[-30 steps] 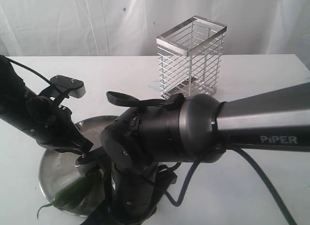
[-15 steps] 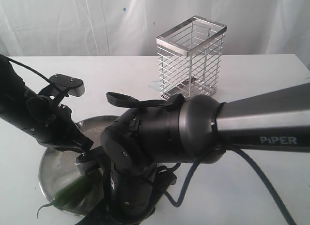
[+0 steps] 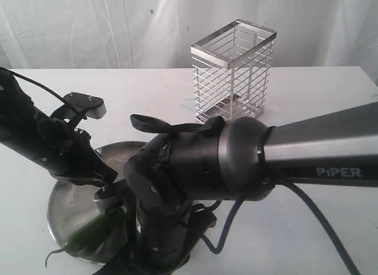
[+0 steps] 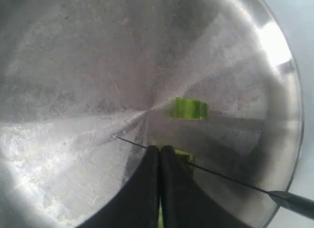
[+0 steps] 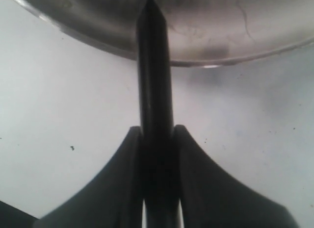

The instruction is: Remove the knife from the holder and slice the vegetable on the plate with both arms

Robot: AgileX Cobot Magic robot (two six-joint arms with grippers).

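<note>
The plate (image 3: 56,211) lies at the front left, and on it is the green vegetable (image 3: 88,232), stem towards the front. In the left wrist view my left gripper (image 4: 159,149) is shut, with the vegetable (image 4: 185,157) showing just past and under its tips. One cut slice (image 4: 189,109) lies apart on the plate (image 4: 73,66). The knife's thin blade (image 4: 216,175) crosses right at the fingertips. My right gripper (image 5: 157,132) is shut on the knife's black handle (image 5: 153,71), which points over the plate's rim (image 5: 88,39). The holder (image 3: 234,71) stands empty at the back.
The bulky right arm (image 3: 201,174) fills the front centre and hides the plate's right part and its own gripper. The left arm (image 3: 41,142) leans in from the left edge. White tabletop (image 3: 307,97) lies around the holder.
The left arm has shifted slightly to the right over the plate. The right arm has barely moved.
</note>
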